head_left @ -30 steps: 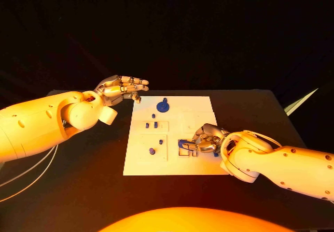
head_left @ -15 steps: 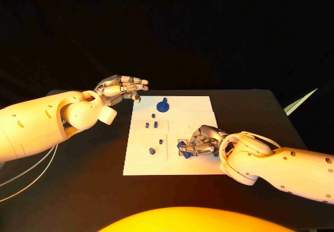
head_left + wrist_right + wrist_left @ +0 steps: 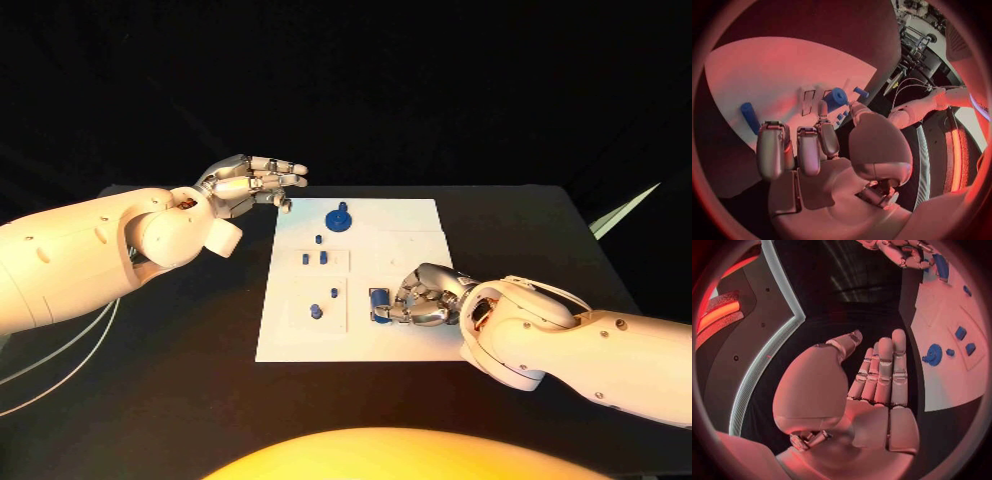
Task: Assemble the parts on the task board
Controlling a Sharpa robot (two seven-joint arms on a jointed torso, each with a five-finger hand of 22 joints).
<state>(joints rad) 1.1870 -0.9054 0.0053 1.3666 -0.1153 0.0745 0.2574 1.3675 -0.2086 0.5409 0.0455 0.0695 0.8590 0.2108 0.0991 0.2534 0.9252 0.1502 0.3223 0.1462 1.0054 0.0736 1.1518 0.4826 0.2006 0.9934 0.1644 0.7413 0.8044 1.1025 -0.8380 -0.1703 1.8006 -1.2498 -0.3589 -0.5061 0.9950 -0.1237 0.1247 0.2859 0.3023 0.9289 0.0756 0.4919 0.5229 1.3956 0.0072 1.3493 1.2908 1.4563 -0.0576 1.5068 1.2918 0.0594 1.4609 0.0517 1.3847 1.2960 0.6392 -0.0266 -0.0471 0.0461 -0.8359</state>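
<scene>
Blue part (image 3: 836,98): I have it pinched between the thumb and a fingertip of the right hand (image 3: 423,297), low over the near-right area of the white task board (image 3: 418,212), presumably to seat it in a slot there. The left hand (image 3: 257,183) hangs off the board's far-left corner, fingers loosely extended, holding nothing, clear of the work. A blue gear-like part (image 3: 339,218) sits at the far end.

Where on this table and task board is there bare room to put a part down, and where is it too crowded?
Free: the black table near the board's left edge, and the task board's far right corner beside the round blue part. Crowded: the board's near right, where the right hand rests over a blue part, and the far left corner under the left hand.
</scene>
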